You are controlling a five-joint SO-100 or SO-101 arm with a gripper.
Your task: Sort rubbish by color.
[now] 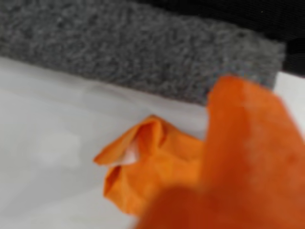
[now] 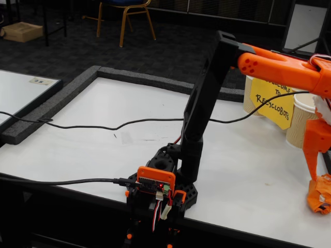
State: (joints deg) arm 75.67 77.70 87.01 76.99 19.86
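1. At the right near edge of the white table (image 2: 93, 129), the orange paper lump (image 2: 320, 195) is seen in the fixed view.
2. The lump is under the gripper (image 2: 316, 192).
3. Beige cups (image 2: 305, 121) are seen farther back.

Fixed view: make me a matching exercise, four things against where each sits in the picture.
Things:
1. orange paper lump
2. yellow sign
3. arm base
4. black cable

Places:
A. bottom centre, at the table's near edge
B. far right, low, at the end effector
C. upper right, against the paper cups
D. running across the white table from the left

Pairs: 1-B, 2-C, 3-A, 4-D
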